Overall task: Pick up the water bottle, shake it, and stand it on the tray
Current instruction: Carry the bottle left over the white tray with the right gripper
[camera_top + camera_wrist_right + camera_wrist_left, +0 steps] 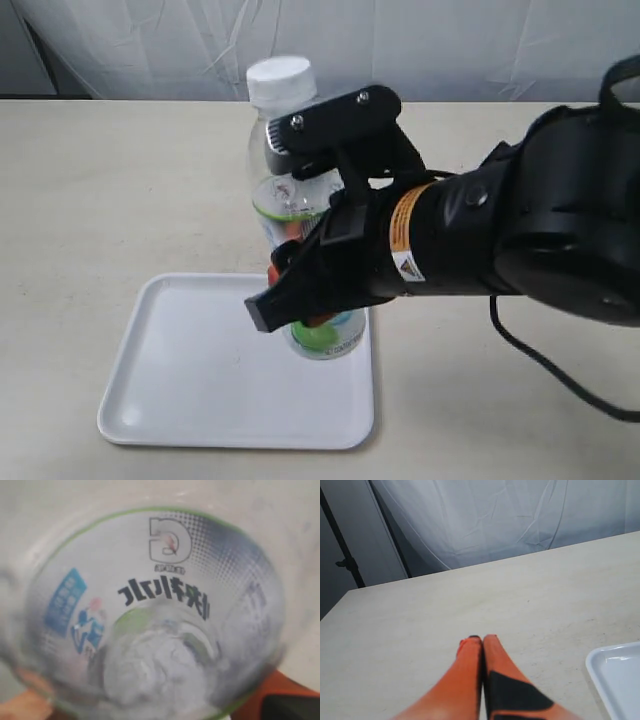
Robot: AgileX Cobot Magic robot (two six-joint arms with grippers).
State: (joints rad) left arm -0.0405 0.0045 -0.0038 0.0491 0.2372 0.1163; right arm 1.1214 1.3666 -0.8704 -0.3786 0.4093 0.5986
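The water bottle (282,170), clear with a white cap and a green-rimmed label, is held up in the air over the right part of the white tray (180,380). My right gripper (300,290) is shut on the bottle's lower body, the black arm reaching in from the right. The right wrist view is filled by the bottle (150,615), its label close up, with orange fingers (295,695) at its edges. Over bare tabletop my left gripper (482,640) is shut on nothing, orange fingertips pressed together, and it does not show in the exterior view.
A corner of the tray (620,680) shows beside the left gripper. A white curtain (450,40) hangs behind the beige table (120,190). A black cable (560,375) trails from the right arm across the table.
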